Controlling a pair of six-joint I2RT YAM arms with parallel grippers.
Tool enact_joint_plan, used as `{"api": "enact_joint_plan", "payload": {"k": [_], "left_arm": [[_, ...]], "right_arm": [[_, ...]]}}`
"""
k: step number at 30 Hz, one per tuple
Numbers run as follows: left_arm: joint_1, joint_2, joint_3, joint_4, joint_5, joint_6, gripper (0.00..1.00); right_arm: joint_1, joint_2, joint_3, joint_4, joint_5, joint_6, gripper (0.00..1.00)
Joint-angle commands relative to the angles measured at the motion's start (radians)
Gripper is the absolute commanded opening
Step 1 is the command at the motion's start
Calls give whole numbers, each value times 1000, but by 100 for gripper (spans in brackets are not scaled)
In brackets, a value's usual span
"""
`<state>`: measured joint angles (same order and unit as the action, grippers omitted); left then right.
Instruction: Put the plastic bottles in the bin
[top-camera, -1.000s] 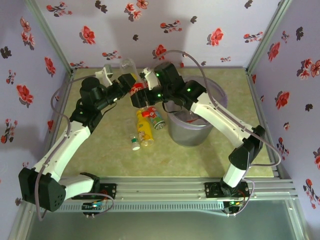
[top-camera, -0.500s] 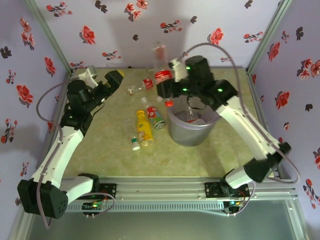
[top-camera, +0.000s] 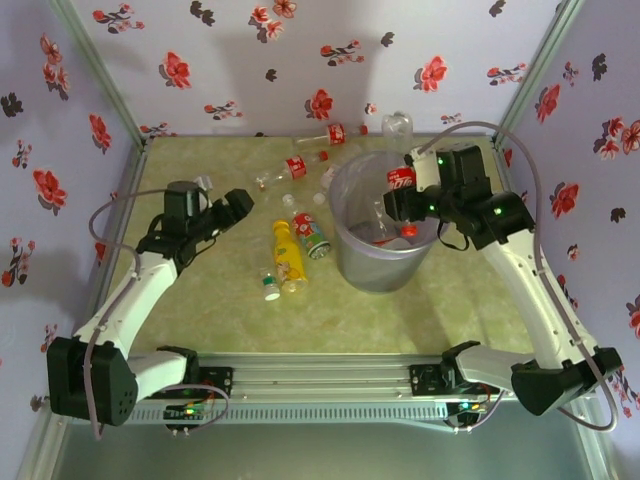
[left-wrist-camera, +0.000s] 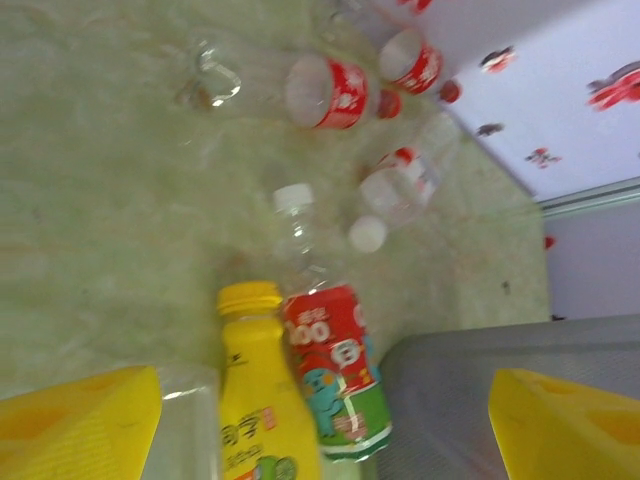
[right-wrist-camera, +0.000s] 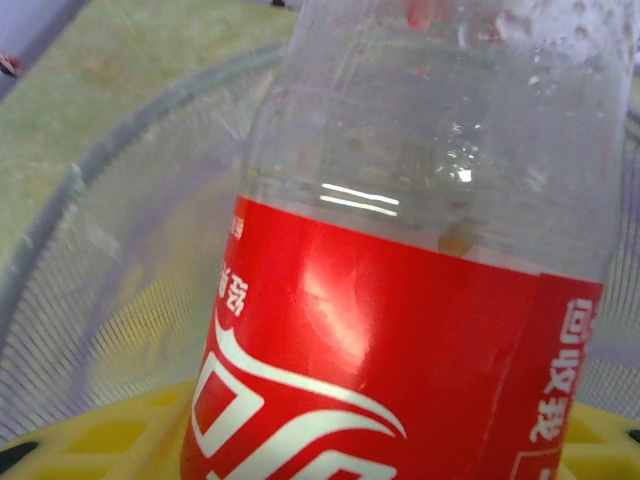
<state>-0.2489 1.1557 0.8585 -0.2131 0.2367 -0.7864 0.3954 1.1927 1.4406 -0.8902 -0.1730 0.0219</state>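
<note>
My right gripper (top-camera: 408, 197) is shut on a clear bottle with a red label (top-camera: 400, 179), held over the open mouth of the grey-purple bin (top-camera: 352, 262). The right wrist view has this bottle (right-wrist-camera: 420, 300) close up, with the bin's rim (right-wrist-camera: 130, 140) behind it. My left gripper (top-camera: 236, 206) is open and empty, left of a yellow bottle (top-camera: 288, 256) and a green-labelled bottle (top-camera: 313, 236). Its yellow fingers (left-wrist-camera: 80, 425) frame those two bottles (left-wrist-camera: 255, 400) (left-wrist-camera: 338, 370) beside the bin wall (left-wrist-camera: 450, 400).
Loose bottles lie on the table behind and left of the bin: red-labelled ones (top-camera: 296, 167) (top-camera: 335, 133), a clear one (top-camera: 397, 124), and a small white-capped one (top-camera: 270, 288) near the front. Floral walls close in three sides.
The right arm swung to the right with the red-labelled bottle, from the back middle of the table to above the bin. The left arm drew back and lowered, gripper empty.
</note>
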Motion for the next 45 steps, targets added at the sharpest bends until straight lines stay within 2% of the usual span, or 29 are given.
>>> {"api": "enact_joint_plan", "payload": {"k": [1, 5, 15, 23, 28, 33, 41, 45], "left_arm": [[-28, 4, -17, -121, -95, 95, 85], [-61, 16, -44, -155, -135, 121, 84], [-98, 106, -91, -110, -139, 101, 82], [-105, 147, -99, -76, -138, 93, 79], [-109, 162, -101, -60, -138, 88, 79], [-110, 170, -102, -57, -138, 88, 79], [-112, 167, -101, -52, -138, 86, 78], [-113, 168, -102, -49, -138, 86, 78]], "right_arm": [[-7, -10, -18, -37, 25, -45, 55], [-6, 15, -31, -58, 32, -60, 55], [-7, 38, -120, -32, 7, -48, 57], [-7, 40, -195, 11, 9, -34, 78], [-7, 43, -196, 18, 17, -35, 81], [-7, 53, -170, 8, 28, -34, 86], [-6, 42, -8, -37, 46, -49, 93], [-6, 95, 42, -31, 72, -60, 94]]}}
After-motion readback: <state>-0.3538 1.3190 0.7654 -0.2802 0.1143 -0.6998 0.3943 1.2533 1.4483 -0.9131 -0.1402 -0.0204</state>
